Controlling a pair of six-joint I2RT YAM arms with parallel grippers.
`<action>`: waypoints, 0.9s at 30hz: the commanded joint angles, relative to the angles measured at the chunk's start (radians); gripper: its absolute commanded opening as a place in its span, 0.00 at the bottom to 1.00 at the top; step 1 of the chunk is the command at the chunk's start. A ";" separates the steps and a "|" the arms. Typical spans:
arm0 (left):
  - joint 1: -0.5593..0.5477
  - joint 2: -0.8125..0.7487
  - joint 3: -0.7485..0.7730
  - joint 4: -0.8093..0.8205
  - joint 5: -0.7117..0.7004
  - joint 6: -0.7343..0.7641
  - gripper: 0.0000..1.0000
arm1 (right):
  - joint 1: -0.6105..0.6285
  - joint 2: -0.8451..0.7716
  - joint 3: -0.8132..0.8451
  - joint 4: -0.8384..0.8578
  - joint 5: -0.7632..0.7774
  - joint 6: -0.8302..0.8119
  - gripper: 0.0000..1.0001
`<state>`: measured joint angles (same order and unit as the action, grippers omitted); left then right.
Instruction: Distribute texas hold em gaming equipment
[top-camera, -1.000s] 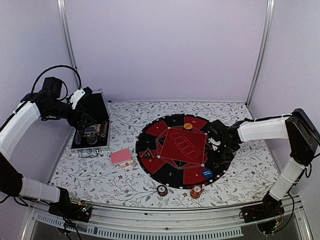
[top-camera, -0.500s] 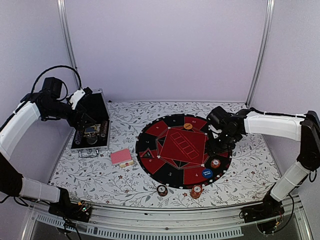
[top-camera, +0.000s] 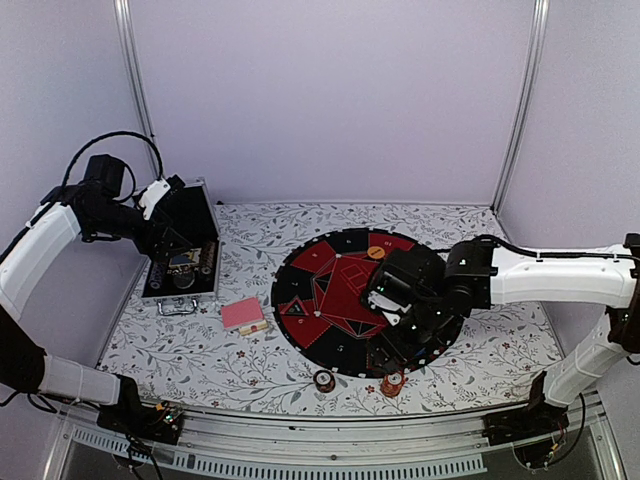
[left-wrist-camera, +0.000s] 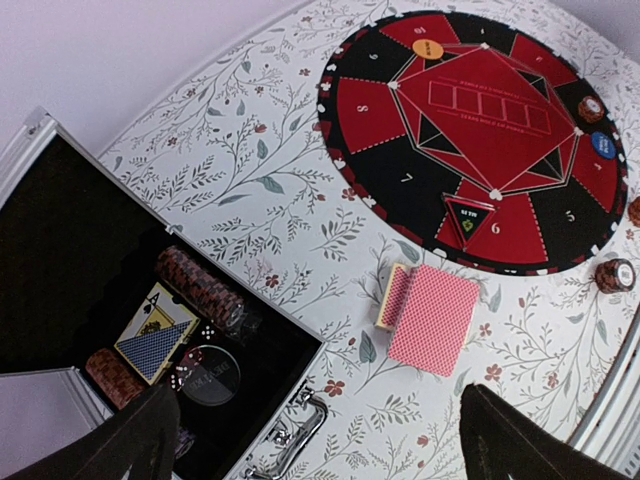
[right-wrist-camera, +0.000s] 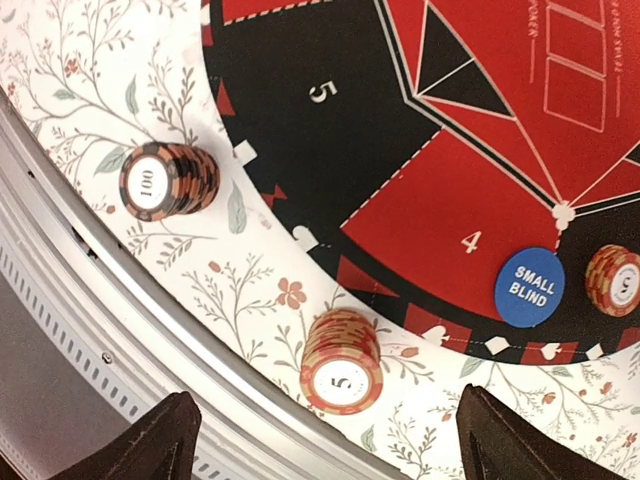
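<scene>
Right arm (top-camera: 540, 272) stretches low over the round poker mat's (right-wrist-camera: 330, 150) near right, jaws spread empty above the "100" chip stack (right-wrist-camera: 165, 182) and "5" chip stack (right-wrist-camera: 342, 362) on the floral tabletop (top-camera: 250, 240). Left arm (top-camera: 40, 250) hovers over the open silver case (left-wrist-camera: 60, 250), far left, jaws spread. The pink-backed card deck (left-wrist-camera: 433, 318) lies between case and mat.

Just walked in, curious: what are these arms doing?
They are setting out poker gear. The right gripper hangs open over the near edge of the mat, above two chip stacks on the table; a third stack sits on the mat beside the blue button. The left gripper hangs open over the case. The deck lies between case and mat.
</scene>
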<state>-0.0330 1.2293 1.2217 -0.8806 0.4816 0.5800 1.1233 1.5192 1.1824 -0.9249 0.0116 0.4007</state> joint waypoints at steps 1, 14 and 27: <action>-0.010 -0.011 0.021 -0.010 0.003 0.006 1.00 | 0.023 0.045 -0.029 -0.024 -0.031 0.038 0.93; -0.009 -0.015 0.018 -0.014 0.001 0.009 1.00 | 0.023 0.086 -0.086 0.016 -0.001 0.026 0.85; -0.010 -0.016 0.013 -0.014 -0.001 0.008 1.00 | 0.022 0.132 -0.105 0.072 -0.065 0.008 0.77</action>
<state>-0.0330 1.2282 1.2217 -0.8814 0.4812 0.5804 1.1435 1.6325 1.0920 -0.8825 -0.0368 0.4221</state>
